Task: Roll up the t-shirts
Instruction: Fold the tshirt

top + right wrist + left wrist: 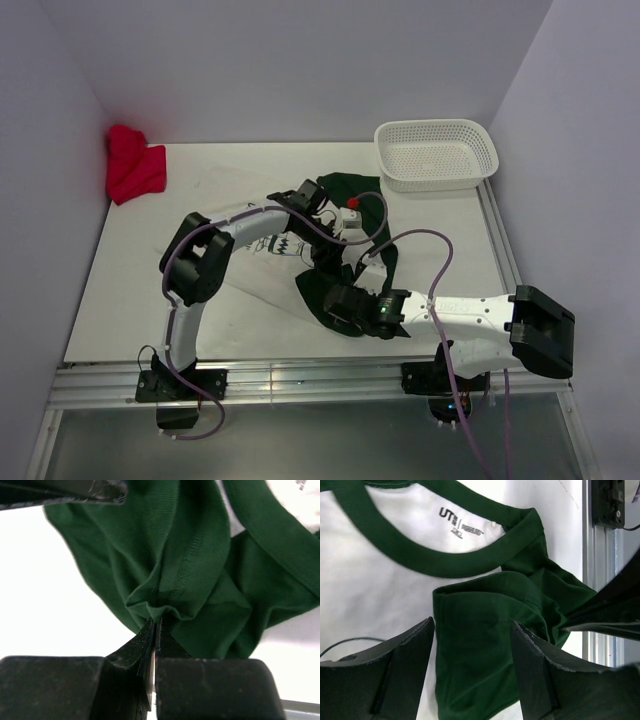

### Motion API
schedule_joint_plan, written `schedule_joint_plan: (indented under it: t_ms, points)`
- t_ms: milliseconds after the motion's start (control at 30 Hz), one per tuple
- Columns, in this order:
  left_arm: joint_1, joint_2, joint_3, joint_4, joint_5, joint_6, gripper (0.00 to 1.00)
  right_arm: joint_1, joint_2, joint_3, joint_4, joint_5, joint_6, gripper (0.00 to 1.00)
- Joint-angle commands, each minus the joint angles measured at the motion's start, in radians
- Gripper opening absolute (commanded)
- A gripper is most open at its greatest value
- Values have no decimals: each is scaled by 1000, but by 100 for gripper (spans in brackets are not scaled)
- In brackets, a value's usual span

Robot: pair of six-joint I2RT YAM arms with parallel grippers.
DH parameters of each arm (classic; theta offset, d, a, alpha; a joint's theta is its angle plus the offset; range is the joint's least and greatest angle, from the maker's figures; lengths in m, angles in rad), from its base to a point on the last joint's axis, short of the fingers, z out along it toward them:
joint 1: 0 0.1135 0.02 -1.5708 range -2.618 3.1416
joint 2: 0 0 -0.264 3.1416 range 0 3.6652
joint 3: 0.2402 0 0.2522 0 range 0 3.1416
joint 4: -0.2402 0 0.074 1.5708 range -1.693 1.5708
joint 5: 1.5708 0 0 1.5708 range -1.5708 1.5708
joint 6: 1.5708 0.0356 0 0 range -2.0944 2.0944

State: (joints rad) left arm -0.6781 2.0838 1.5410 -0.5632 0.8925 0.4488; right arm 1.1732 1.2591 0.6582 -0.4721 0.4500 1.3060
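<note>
An off-white t-shirt [370, 580] with a dark green collar band [420, 555] and a printed neck label lies flat on the white table. The t-shirt's dark green sleeve lies bunched, also seen in the left wrist view [480, 630] and the right wrist view [200, 555]. My left gripper [472, 675] hovers open above this green cloth, one finger to each side. My right gripper [156, 622] is shut on a gathered fold of the green cloth at its near edge [335, 295], and the cloth pulls taut toward it.
A white mesh basket [436, 153] stands at the back right. A crumpled red cloth [133, 165] lies in the back left corner. An aluminium rail [300, 380] runs along the near table edge, and grey walls close in both sides.
</note>
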Motion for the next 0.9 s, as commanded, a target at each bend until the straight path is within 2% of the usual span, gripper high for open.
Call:
schedule_joint_plan:
  t_ms: [0,367,467,533,567,800,867]
  points:
    - [-26,-2,-5,31,20,1,67,6,-20,-25,-17,16,50,0]
    - [-67,21,-5,100,-43,-67,65,13,-33,-42,-23,19,59,0]
    - [-69,41,16,91,-44,-75,61,16,-38,-48,-17,19,64,0]
    - [-71,47,21,88,-44,-73,53,14,-38,-48,-20,19,61,0]
    - [-71,44,21,88,-46,-74,53,14,-36,-48,-19,21,62,0]
    - [-71,6,21,98,-52,-97,21,16,-40,-22,-48,42,62,0]
    - [-70,-10,18,118,-59,-113,19,16,-38,1,-80,59,67,0]
